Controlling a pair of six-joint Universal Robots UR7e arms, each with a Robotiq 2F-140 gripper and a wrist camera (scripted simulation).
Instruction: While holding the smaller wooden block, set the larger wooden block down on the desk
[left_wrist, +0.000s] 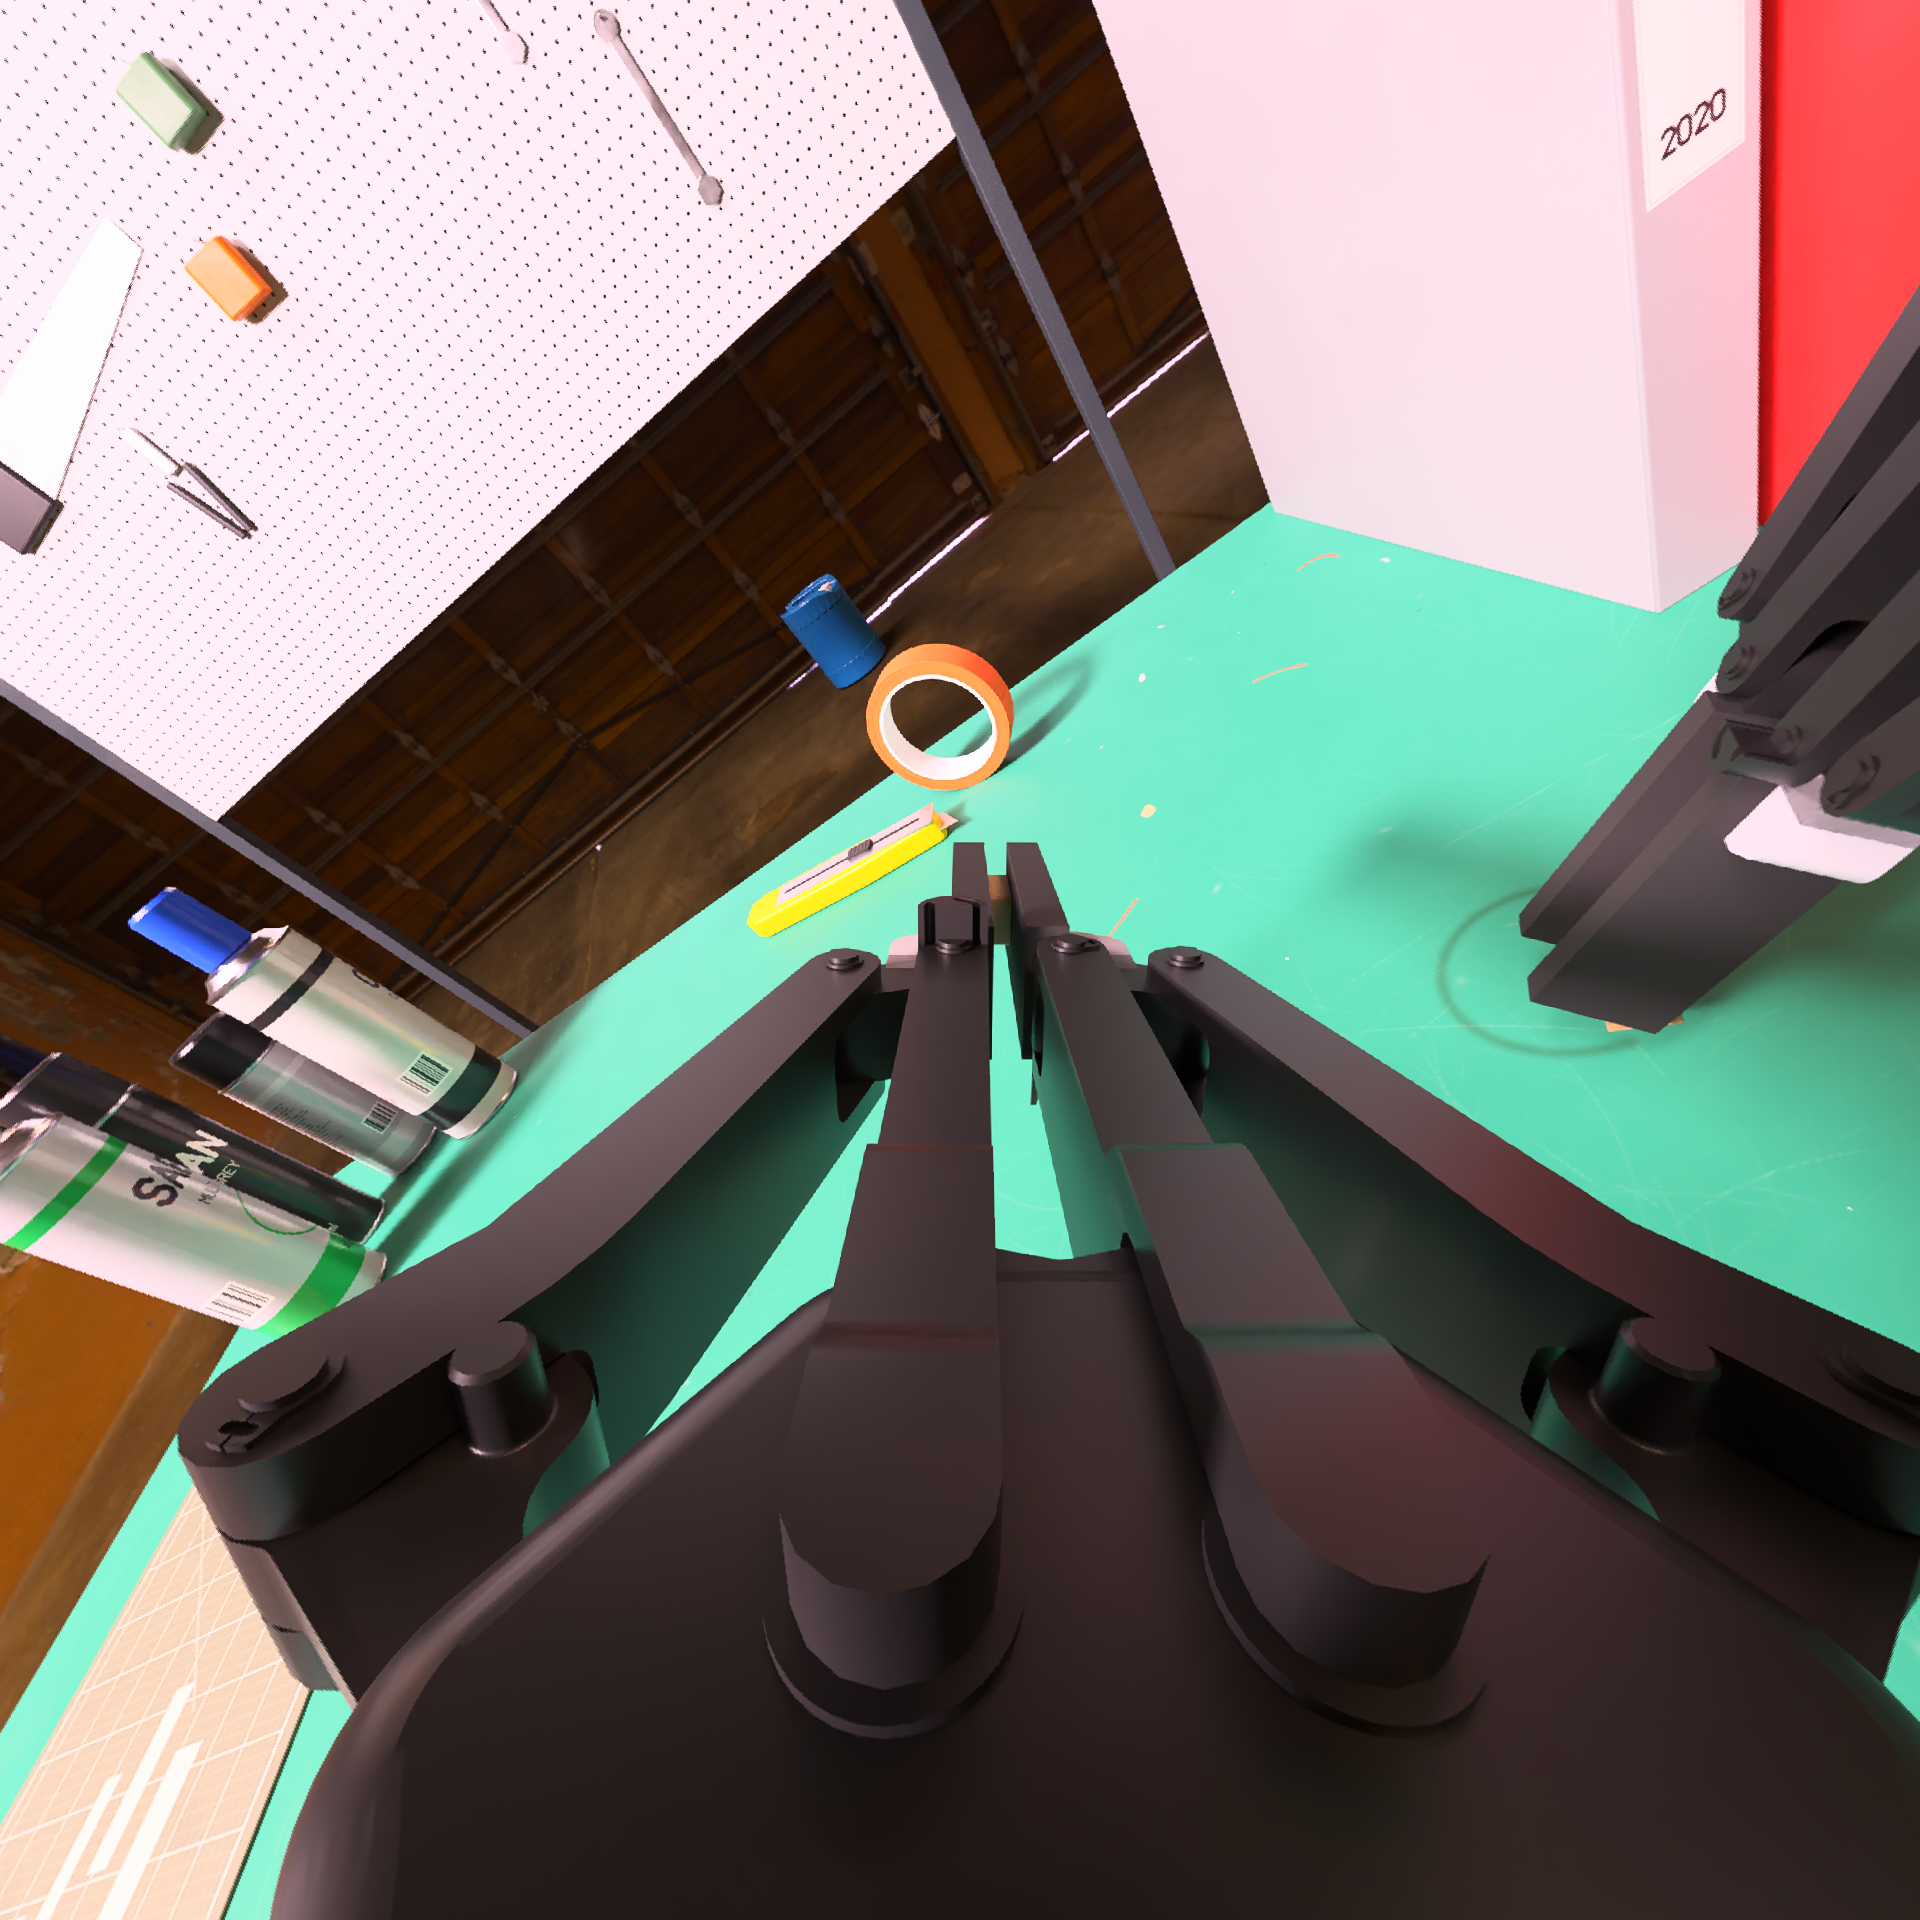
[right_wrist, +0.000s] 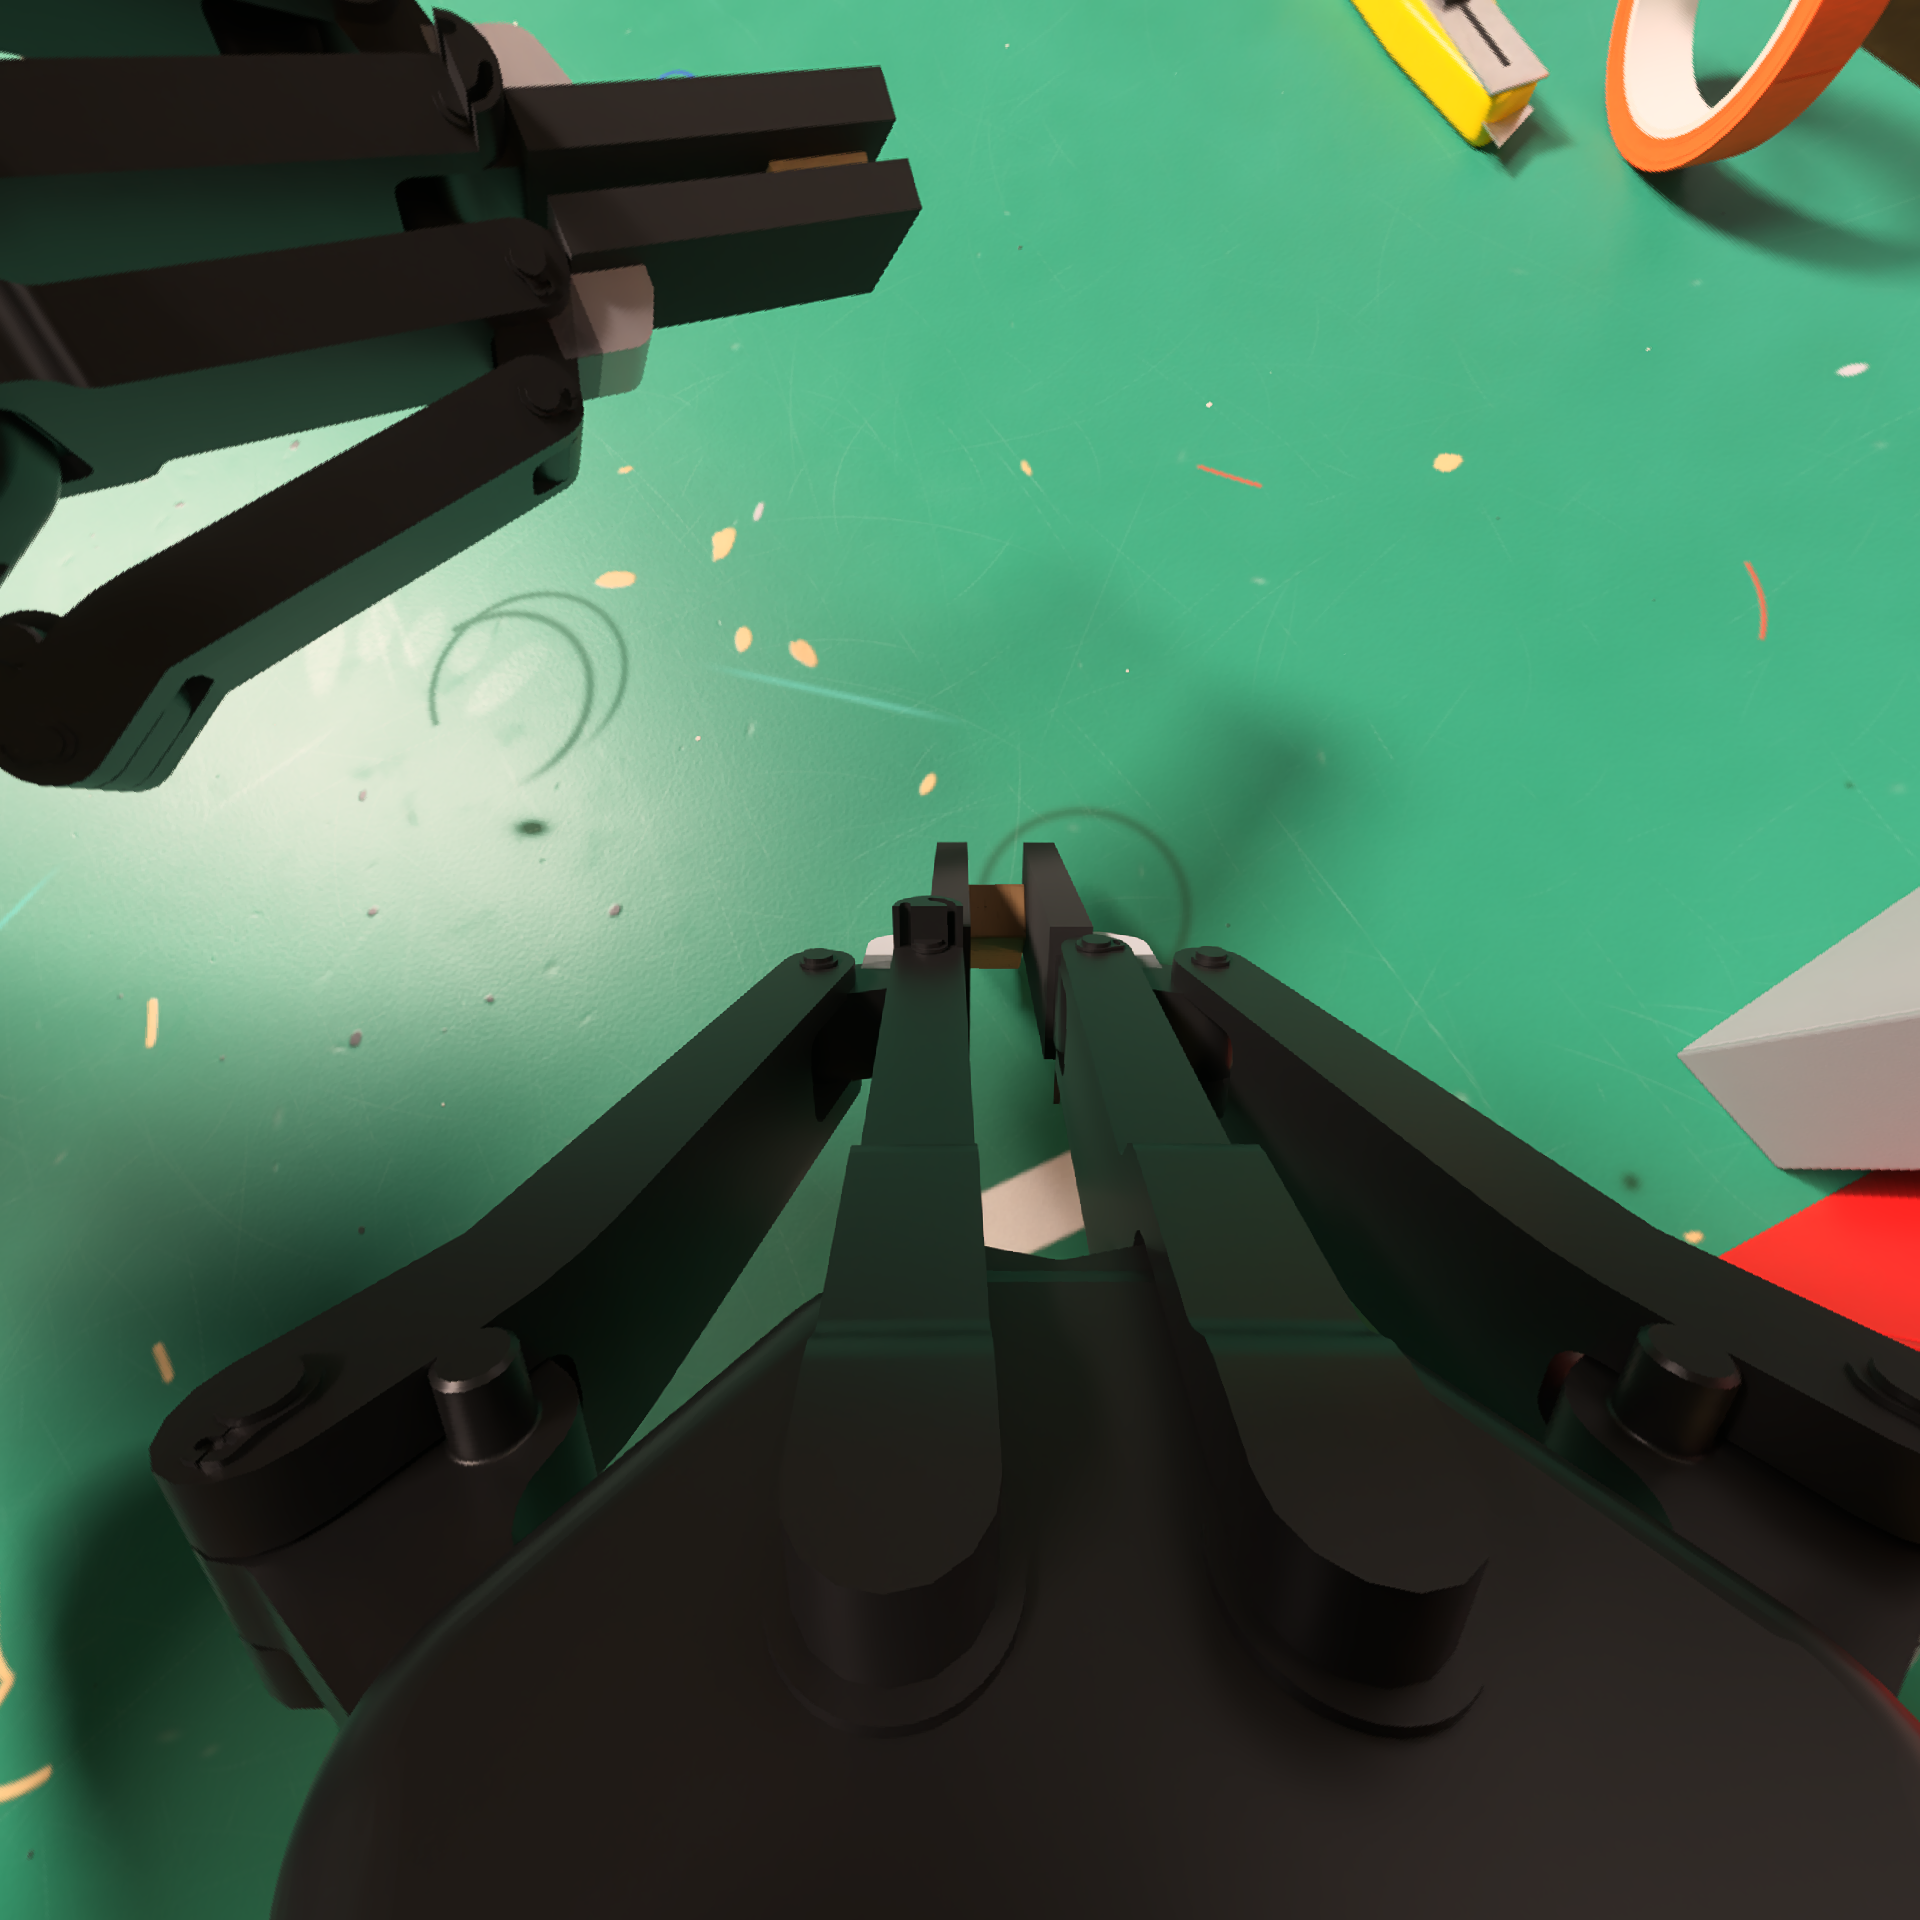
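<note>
Nearest us, our right gripper (right_wrist: 995, 878) has its jaws nearly closed on the larger wooden block (right_wrist: 997, 908), low over the green desk (right_wrist: 1351, 623). It looks light, stiff and smooth; flat side faces suit gripping. Farther left, our left gripper (right_wrist: 899, 177) pinches the smaller wooden block (right_wrist: 818, 162).

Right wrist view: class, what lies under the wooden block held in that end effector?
Under the larger wooden block in the right end effector lies green desk bearing a faint ring mark. The fingers cover whether block and desk touch.
</note>
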